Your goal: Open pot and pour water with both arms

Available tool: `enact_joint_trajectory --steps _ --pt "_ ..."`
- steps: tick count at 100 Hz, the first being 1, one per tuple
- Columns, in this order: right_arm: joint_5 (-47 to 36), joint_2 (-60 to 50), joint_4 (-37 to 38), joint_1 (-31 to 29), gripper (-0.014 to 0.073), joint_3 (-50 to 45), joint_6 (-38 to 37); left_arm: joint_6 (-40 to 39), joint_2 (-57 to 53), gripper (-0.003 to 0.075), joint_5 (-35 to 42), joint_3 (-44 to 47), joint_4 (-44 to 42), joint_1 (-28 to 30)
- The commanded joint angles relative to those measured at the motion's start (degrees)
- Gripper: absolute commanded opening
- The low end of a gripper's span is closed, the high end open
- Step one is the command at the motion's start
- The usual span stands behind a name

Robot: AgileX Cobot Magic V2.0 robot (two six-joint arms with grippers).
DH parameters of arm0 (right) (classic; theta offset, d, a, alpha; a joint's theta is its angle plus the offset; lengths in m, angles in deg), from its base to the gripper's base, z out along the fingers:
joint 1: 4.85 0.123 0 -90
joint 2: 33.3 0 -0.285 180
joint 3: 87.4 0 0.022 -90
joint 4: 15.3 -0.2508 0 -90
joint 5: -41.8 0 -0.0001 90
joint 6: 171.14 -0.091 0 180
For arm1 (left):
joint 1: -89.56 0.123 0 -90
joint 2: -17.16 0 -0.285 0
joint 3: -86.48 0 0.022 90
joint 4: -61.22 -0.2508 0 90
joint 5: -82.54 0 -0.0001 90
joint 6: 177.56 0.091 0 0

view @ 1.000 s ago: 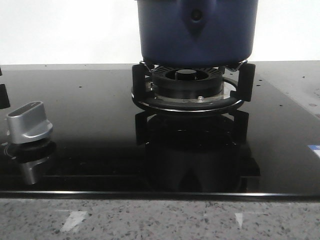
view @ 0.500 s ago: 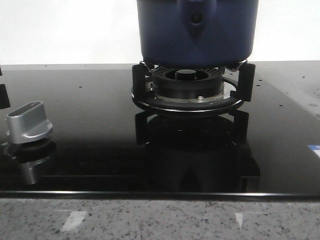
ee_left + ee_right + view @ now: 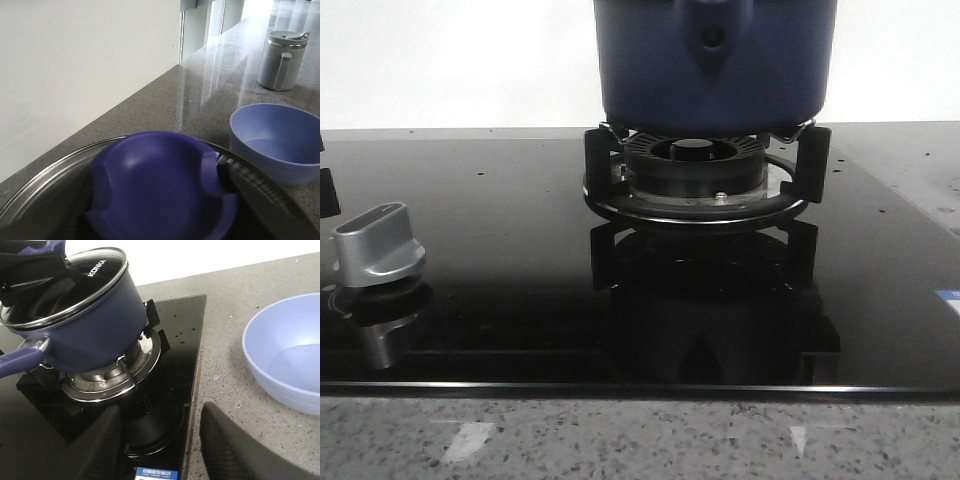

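Note:
The dark navy pot [image 3: 715, 60] stands on the burner; in the right wrist view [image 3: 95, 325] its long handle [image 3: 20, 362] points away from the bowl. Its glass lid [image 3: 75, 282] with a steel rim sits on it. My left gripper [image 3: 160, 212] is closed around the lid's blue knob [image 3: 160, 180], with a ribbed finger [image 3: 250, 185] against its side. From the right wrist view the left gripper [image 3: 30, 267] is a black shape on top of the lid. My right gripper [image 3: 160, 412] is open and empty above the hob's front right corner.
A light blue bowl [image 3: 290, 360] holding a little water sits on the speckled counter beside the hob, also in the left wrist view [image 3: 280, 140]. A grey lidded jug [image 3: 282, 60] stands beyond it. The black burner ring [image 3: 695, 185] and a silver stove knob [image 3: 378, 245] are on the glass hob.

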Motion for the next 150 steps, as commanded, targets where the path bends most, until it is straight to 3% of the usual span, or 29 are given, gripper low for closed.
enact_joint_trajectory --steps 1,12,115,136,150 --pt "-3.5 1.0 -0.9 0.2 0.0330 1.3 0.4 0.0 -3.5 0.0279 -4.5 -1.7 4.9 -0.5" --pt "-3.5 1.0 -0.9 0.2 0.0330 1.3 0.4 0.0 -3.5 0.0320 -4.5 -1.7 4.9 -0.5" --pt "-3.4 1.0 -0.9 0.2 0.0330 1.3 0.4 0.0 -7.8 0.0314 -2.8 -1.7 4.9 1.1" --pt "-3.4 1.0 -0.9 0.2 0.0330 1.3 0.4 -0.6 -10.5 0.0314 -2.9 -1.7 4.9 4.2" --pt "-3.3 1.0 -0.9 0.2 0.0330 1.3 0.4 -6.4 -11.8 0.0314 -3.3 -1.7 1.7 7.2"
